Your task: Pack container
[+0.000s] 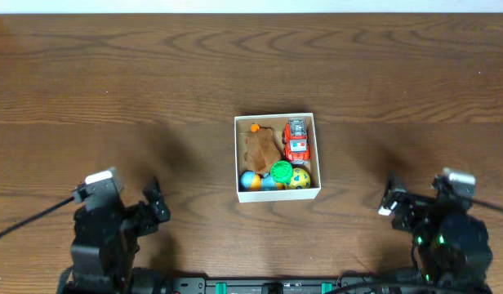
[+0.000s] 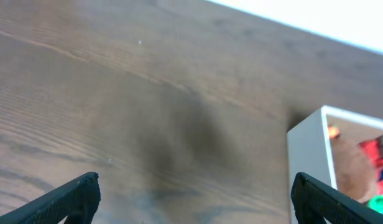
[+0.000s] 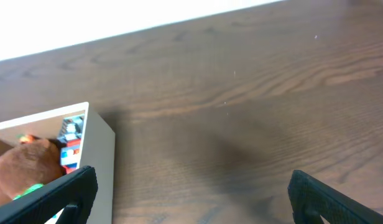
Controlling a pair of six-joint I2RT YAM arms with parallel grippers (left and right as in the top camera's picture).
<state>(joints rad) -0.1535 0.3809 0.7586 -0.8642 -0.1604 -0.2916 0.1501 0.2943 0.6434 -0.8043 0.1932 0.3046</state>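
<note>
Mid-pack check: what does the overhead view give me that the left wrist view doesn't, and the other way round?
Only overhead: the left arm and right arm, the whole container and its full load, including the yellow ball and blue ball.
Only left wrist: a close look at the left jaws, spread wide with bare table between them.
Shared: the container's left wall, the brown plush, the red truck and the green ball.

Dark brown wood-grain table [image 1: 113, 82]
</note>
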